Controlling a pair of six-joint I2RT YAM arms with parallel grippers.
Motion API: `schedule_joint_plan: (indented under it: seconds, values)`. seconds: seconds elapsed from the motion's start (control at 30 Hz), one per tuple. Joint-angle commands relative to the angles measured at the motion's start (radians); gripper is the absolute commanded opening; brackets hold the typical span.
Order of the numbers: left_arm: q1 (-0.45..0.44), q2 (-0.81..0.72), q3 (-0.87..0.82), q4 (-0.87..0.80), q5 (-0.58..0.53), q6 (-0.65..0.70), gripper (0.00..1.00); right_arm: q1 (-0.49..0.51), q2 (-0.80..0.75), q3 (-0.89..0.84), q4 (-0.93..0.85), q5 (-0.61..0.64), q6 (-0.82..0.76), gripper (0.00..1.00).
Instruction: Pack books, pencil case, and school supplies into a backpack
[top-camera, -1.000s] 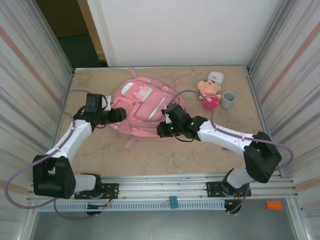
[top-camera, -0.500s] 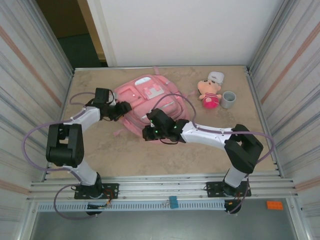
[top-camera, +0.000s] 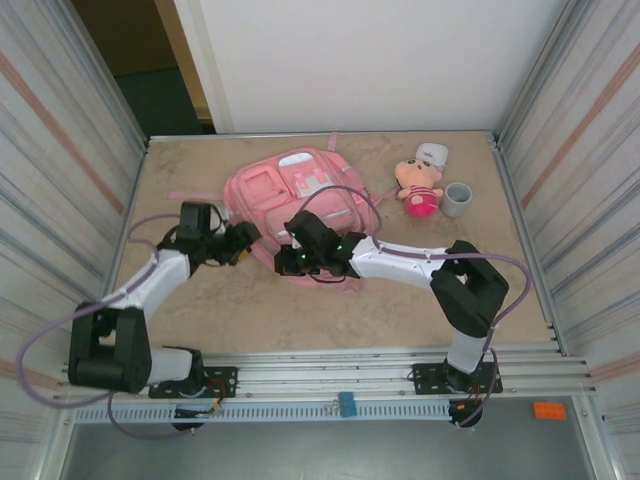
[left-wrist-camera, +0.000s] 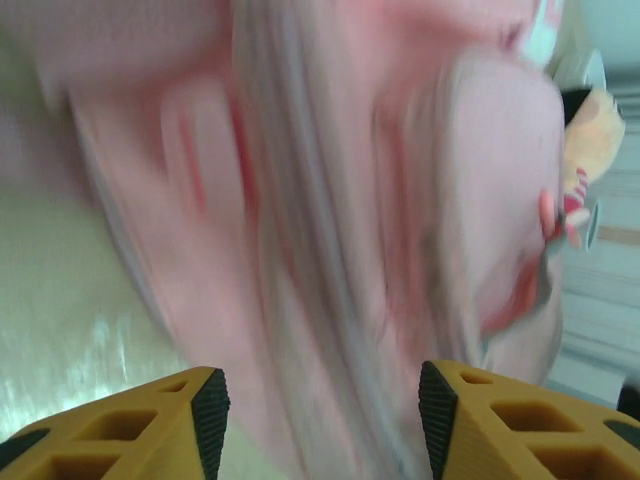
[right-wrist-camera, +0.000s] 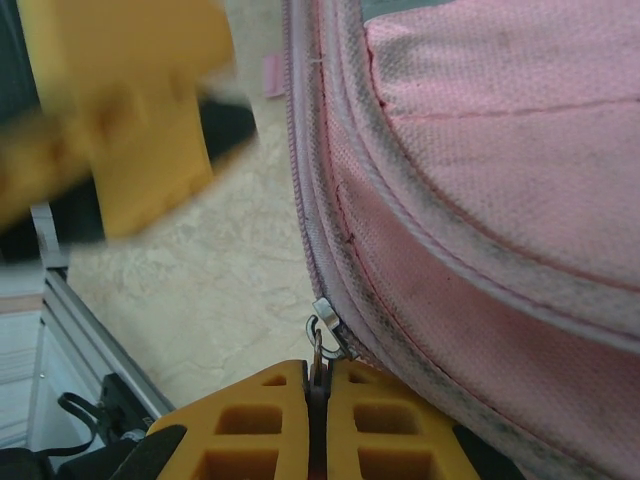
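The pink backpack (top-camera: 300, 190) lies flat at the table's middle back, zipped front pockets up. My right gripper (top-camera: 283, 262) sits at its near edge, shut on the metal zipper pull (right-wrist-camera: 320, 345) of the seam along the backpack (right-wrist-camera: 480, 200) side. My left gripper (top-camera: 243, 243) is just left of it, by the bag's near-left edge. In the left wrist view the left gripper (left-wrist-camera: 322, 410) stands open with blurred pink backpack (left-wrist-camera: 330, 200) fabric ahead of its pads. A blurred yellow left finger (right-wrist-camera: 130, 130) shows in the right wrist view. The books, pencil case and school supplies are out of view.
A pink plush doll (top-camera: 418, 187) and a small grey cup (top-camera: 457, 199) stand at the back right, right of the backpack. Corrugated metal walls (top-camera: 60, 170) close in both sides. Bare marbled tabletop (top-camera: 250, 310) lies between the bag and the arm bases.
The right gripper has travelled left along the backpack's near edge with the zipper pull. The backpack has turned. The left gripper swung back and then nearer.
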Motion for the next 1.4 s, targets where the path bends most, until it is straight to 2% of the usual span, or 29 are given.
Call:
schedule_joint_plan:
  seconds: [0.0, 0.2, 0.37, 0.4, 0.57, 0.67, 0.77, 0.9, 1.1, 1.2, 1.37]
  values:
    - [-0.036, -0.067, -0.034, 0.044, 0.017, -0.121, 0.55, 0.01, 0.015, 0.052, 0.042, -0.034, -0.001, 0.0]
    - [-0.056, 0.0, -0.029, 0.102, 0.037, -0.143, 0.54, 0.018, 0.022, 0.059, 0.039, -0.034, -0.003, 0.0]
    - [-0.064, 0.074, -0.011, 0.168, 0.017, -0.147, 0.48, 0.024, 0.02, 0.073, 0.034, -0.052, -0.013, 0.0]
    - [-0.064, 0.089, -0.001, 0.167, 0.012, -0.142, 0.45, 0.026, 0.019, 0.076, 0.033, -0.06, -0.018, 0.0]
    - [-0.04, 0.133, 0.035, 0.141, -0.018, -0.086, 0.17, 0.031, -0.003, 0.078, -0.02, -0.048, -0.036, 0.0]
    - [-0.003, 0.136, 0.069, 0.064, -0.027, 0.008, 0.09, 0.017, -0.038, 0.059, -0.089, -0.025, -0.058, 0.0]
    - [0.039, 0.123, 0.081, 0.004, -0.048, 0.082, 0.07, -0.005, -0.084, 0.023, -0.158, -0.012, -0.077, 0.0]
    - [0.088, 0.123, 0.082, -0.007, -0.028, 0.116, 0.06, -0.037, -0.13, 0.005, -0.281, 0.005, -0.119, 0.0]
    - [0.094, 0.138, 0.105, -0.026, -0.007, 0.148, 0.05, -0.091, -0.142, -0.022, -0.375, 0.058, -0.155, 0.0]
    - [0.094, 0.133, 0.115, -0.041, -0.002, 0.157, 0.06, -0.097, -0.14, -0.034, -0.343, 0.041, -0.17, 0.0]
    - [0.094, 0.123, 0.106, -0.031, 0.022, 0.139, 0.07, -0.099, -0.109, -0.035, -0.263, 0.021, -0.169, 0.07]
